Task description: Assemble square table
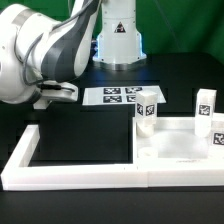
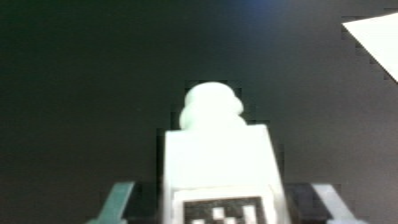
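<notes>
In the wrist view my gripper (image 2: 221, 208) is shut on a white leg block (image 2: 222, 145) with a black-and-white tag on its face and a rounded peg at its far end; one finger (image 2: 121, 203) shows on each side of it. In the exterior view the gripper (image 1: 58, 94) hangs at the left, above the dark table, and the held leg is partly hidden by the hand. The square table slab (image 1: 185, 148) lies at the exterior view's right. Three tagged legs stand upright on it: one (image 1: 147, 110) at its left, two (image 1: 207, 103) (image 1: 217, 135) at its right.
The long white L-shaped border wall (image 1: 70, 172) runs along the front and up the exterior view's left. The marker board (image 1: 115, 97) lies behind the slab, and a white corner (image 2: 377, 40) shows in the wrist view. A white stand (image 1: 118, 40) is at the back.
</notes>
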You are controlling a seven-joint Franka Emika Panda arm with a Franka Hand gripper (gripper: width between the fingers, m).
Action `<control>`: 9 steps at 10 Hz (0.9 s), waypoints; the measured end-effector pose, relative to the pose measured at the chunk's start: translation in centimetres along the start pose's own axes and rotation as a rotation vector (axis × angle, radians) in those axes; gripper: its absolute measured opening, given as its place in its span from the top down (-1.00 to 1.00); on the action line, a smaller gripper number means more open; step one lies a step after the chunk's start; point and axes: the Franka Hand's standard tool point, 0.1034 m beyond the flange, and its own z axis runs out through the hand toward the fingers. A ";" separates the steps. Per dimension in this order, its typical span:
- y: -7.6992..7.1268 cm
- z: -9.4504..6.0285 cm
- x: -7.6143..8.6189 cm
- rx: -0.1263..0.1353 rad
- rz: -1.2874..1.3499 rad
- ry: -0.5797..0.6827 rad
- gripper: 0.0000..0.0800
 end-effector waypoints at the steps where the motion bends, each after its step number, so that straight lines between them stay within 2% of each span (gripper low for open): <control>1: -0.1 -0.3 0.1 -0.003 -0.001 0.005 0.29; 2: -1.3 -2.3 0.4 -0.024 -0.011 0.044 0.29; 3: -3.4 -5.7 -0.4 -0.050 -0.049 0.100 0.29; 4: -5.4 -8.4 -1.8 -0.089 -0.089 0.142 0.29; 5: -5.9 -9.0 -3.0 -0.097 -0.111 0.149 0.29; 6: -4.8 -8.3 -2.8 -0.092 -0.094 0.181 0.29; 9: -5.1 -9.8 -1.9 -0.116 -0.113 0.374 0.29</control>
